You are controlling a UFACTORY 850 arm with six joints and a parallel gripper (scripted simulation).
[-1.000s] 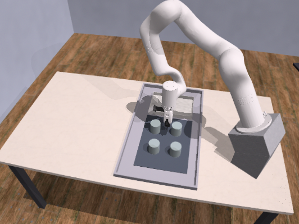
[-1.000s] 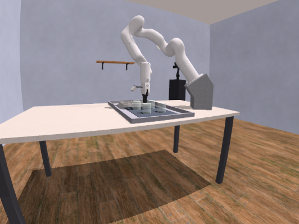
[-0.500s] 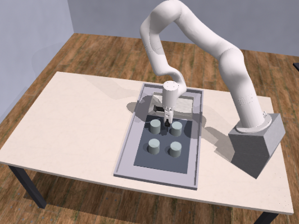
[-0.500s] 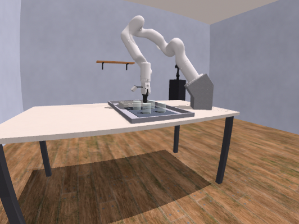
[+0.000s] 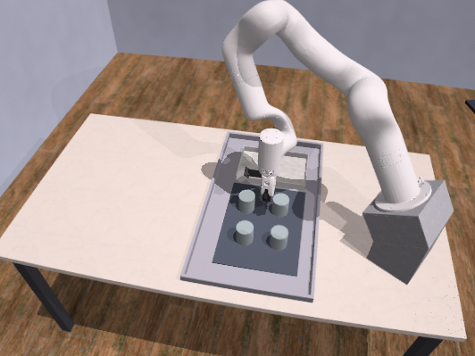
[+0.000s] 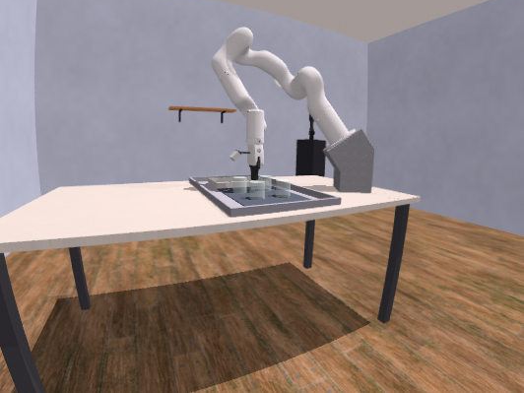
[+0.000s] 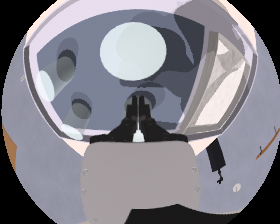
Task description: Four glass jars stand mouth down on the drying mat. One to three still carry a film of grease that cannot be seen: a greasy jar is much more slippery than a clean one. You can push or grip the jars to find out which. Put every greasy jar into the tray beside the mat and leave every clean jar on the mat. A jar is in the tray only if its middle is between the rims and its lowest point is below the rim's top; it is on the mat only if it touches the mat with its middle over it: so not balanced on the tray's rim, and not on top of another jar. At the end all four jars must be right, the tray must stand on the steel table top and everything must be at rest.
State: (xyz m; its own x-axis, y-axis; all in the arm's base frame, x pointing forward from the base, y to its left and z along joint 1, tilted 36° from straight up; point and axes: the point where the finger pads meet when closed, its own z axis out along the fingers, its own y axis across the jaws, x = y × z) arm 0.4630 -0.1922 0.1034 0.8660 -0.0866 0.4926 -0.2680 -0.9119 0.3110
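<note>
Four pale, cloudy glass jars stand mouth down on the dark mat: back-left jar, back-right jar, front-left jar and front-right jar. The beige tray lies behind the mat; no jar shows in it. My gripper is shut with nothing between its fingers, pointing down low between the two back jars. In the wrist view the gripper mostly hides the back-right jar. Whether the fingers touch a jar cannot be told.
The mat and tray lie on a lilac-grey surface with a raised grey rim around it. This stands on a pale table. The arm's grey base is at the right.
</note>
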